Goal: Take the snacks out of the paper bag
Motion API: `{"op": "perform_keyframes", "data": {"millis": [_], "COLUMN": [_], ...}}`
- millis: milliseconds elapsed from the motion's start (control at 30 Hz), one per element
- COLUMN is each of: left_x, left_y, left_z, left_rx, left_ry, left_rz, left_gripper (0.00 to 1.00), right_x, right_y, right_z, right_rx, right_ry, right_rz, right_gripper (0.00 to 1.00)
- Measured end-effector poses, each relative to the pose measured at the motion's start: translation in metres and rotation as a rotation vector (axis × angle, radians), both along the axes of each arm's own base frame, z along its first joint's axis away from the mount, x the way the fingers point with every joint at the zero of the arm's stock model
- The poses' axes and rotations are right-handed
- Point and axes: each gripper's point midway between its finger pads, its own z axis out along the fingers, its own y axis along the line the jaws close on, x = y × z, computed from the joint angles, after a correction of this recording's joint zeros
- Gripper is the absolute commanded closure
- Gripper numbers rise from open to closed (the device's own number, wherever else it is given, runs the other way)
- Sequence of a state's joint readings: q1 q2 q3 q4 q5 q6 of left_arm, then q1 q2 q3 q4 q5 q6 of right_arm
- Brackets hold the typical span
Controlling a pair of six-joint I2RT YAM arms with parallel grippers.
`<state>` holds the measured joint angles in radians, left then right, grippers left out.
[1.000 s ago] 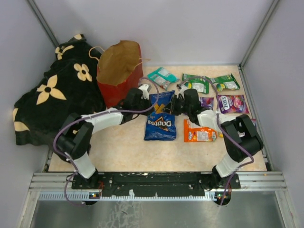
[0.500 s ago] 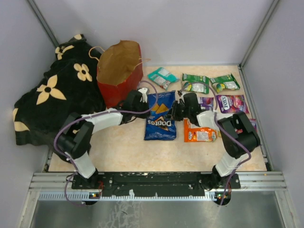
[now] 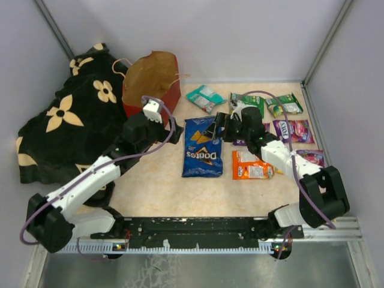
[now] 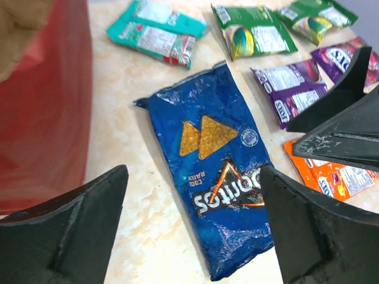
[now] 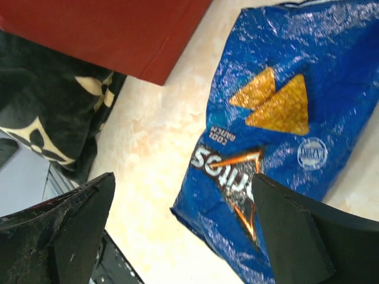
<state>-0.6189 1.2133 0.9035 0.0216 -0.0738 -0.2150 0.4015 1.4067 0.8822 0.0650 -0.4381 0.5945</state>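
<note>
The blue Doritos bag (image 3: 203, 147) lies flat on the table, free of both grippers. My left gripper (image 3: 173, 134) hovers open just left of its top end; in the left wrist view the open gripper (image 4: 192, 177) frames the bag (image 4: 219, 171). My right gripper (image 3: 217, 127) stands open at the bag's top right, with its lower end (image 5: 278, 118) seen between the spread fingers in the right wrist view. The red paper bag (image 3: 150, 90) stands open at the back left. Teal (image 3: 205, 98), green (image 3: 284, 105), purple (image 3: 294, 130) and orange (image 3: 252, 165) snacks lie on the table.
A black flower-patterned blanket (image 3: 72, 120) is heaped left of the paper bag. A pink-red packet (image 3: 315, 157) lies near the right wall. Another green packet (image 4: 254, 35) sits behind the right arm. Grey walls enclose the table on three sides.
Both grippers have opened and let go of the Doritos bag, which now lies flat. The left arm has drawn back to the left; the right gripper has lifted away slightly.
</note>
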Motion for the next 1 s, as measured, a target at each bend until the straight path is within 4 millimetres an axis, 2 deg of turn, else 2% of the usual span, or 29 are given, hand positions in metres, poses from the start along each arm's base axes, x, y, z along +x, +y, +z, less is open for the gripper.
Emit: {"op": "perform_keyframes", "data": {"millis": [133, 233, 367, 433, 567, 700, 833, 1000], "left_x": [-0.012, -0.011, -0.018, -0.027, -0.037, -0.039, -0.04, -0.041], "left_y": [0.027, 0.055, 0.086, 0.095, 0.103, 0.104, 0.104, 0.105], "left_z": [0.02, 0.032, 0.041, 0.046, 0.051, 0.047, 0.04, 0.038], "left_rx": [-0.004, -0.005, -0.018, -0.031, -0.047, -0.042, -0.029, -0.024], "left_ry": [-0.059, -0.078, -0.103, -0.123, -0.142, -0.131, -0.113, -0.107], "left_rz": [0.05, 0.125, 0.204, 0.222, 0.237, 0.238, 0.237, 0.236], "left_gripper": [0.0, 0.01, 0.0, 0.0, 0.0, 0.0, 0.0, 0.0], "right_x": [-0.018, -0.031, -0.034, -0.037, -0.045, -0.048, -0.049, -0.052], "right_y": [-0.013, -0.026, -0.044, -0.054, -0.072, -0.083, -0.085, -0.083], "right_z": [0.004, 0.011, 0.014, 0.012, 0.009, 0.022, 0.027, 0.022], "right_rx": [-0.016, -0.027, -0.061, -0.08, -0.114, -0.12, -0.123, -0.124], "right_ry": [-0.021, -0.053, -0.083, -0.092, -0.105, -0.155, -0.176, -0.166], "right_rz": [-0.016, -0.049, -0.134, -0.181, -0.254, -0.295, -0.299, -0.283], "right_gripper": [0.01, 0.01, 0.01, 0.01, 0.01, 0.01, 0.01, 0.01]}}
